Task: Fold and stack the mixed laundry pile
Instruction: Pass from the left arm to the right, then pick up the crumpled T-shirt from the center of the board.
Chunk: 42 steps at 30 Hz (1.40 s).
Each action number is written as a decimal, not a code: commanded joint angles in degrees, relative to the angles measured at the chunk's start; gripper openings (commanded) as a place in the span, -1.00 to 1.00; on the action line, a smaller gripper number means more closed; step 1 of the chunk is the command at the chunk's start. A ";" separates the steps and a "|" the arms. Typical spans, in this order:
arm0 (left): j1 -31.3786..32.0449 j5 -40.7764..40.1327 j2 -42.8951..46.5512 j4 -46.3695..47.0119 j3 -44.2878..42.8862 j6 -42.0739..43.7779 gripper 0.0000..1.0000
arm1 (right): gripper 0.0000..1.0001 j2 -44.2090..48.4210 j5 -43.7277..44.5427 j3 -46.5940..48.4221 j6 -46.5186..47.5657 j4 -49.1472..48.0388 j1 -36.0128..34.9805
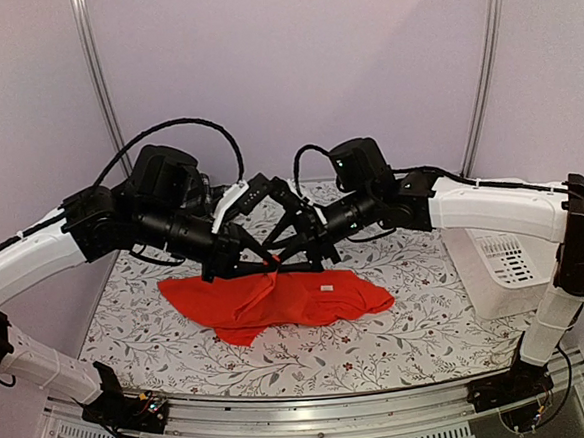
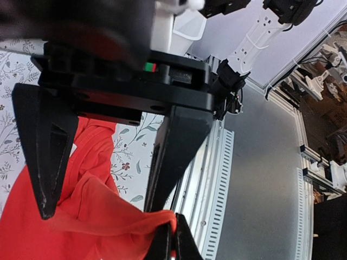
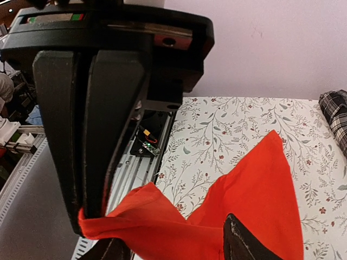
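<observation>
The red shirt lies crumpled on the floral table cover, one edge lifted at its back. My left gripper is shut on that raised edge; in the left wrist view its fingertips pinch a fold of the red cloth. My right gripper faces it tip to tip and is open. In the right wrist view the red shirt drapes between its spread fingers. The plaid garment shows at the right edge of the right wrist view.
A white plastic basket stands at the table's right side, next to the right arm. A metal rail runs along the near edge. Purple walls close in the back and sides.
</observation>
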<state>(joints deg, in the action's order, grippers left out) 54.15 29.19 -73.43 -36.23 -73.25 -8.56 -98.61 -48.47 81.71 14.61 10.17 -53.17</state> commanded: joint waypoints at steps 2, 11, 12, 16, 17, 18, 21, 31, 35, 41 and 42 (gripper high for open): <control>-3.83 -2.99 1.05 2.90 -0.84 -2.64 -1.00 | -0.30 -0.29 -0.86 1.42 -1.10 0.07 -1.41; -10.93 -7.41 0.81 9.18 -0.77 -8.51 -1.00 | -1.00 1.78 2.45 1.86 -4.48 -0.26 0.63; -12.16 -8.00 1.32 9.81 -0.09 -9.47 -1.00 | -1.00 2.32 2.79 1.61 -5.40 -0.51 1.77; -18.21 -17.70 4.74 9.94 2.51 -17.81 0.13 | -1.00 4.46 8.10 0.99 -10.35 -0.95 8.05; -19.76 -20.42 6.36 10.00 3.65 -20.69 0.53 | -1.00 5.08 9.22 1.29 -11.99 -0.95 9.55; -21.10 -22.96 8.14 10.39 5.37 -23.32 0.84 | -1.00 5.55 10.55 1.71 -13.08 -0.92 11.05; -25.21 -28.61 14.21 11.36 11.81 -29.59 0.99 | -1.00 7.50 14.40 2.22 -17.52 -0.55 14.91; -37.74 -32.72 16.30 3.70 27.56 -47.25 0.98 | -1.00 11.87 17.89 -1.14 -19.88 2.88 21.98; -38.89 -31.90 13.26 7.55 29.88 -48.92 0.99 | -1.00 11.70 17.23 -0.76 -19.84 3.88 22.05; -38.81 -23.98 10.60 10.90 31.82 -38.19 0.87 | -1.00 10.90 19.07 0.73 -19.55 5.85 22.12; -38.68 -23.70 10.79 11.26 32.61 -37.29 0.80 | -1.00 10.81 20.10 1.18 -19.33 6.59 22.28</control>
<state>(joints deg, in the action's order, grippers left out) 15.84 1.65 -62.98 -27.92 -43.03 -51.24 -88.33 -31.22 81.23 -4.73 14.61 -31.33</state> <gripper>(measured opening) 0.946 0.007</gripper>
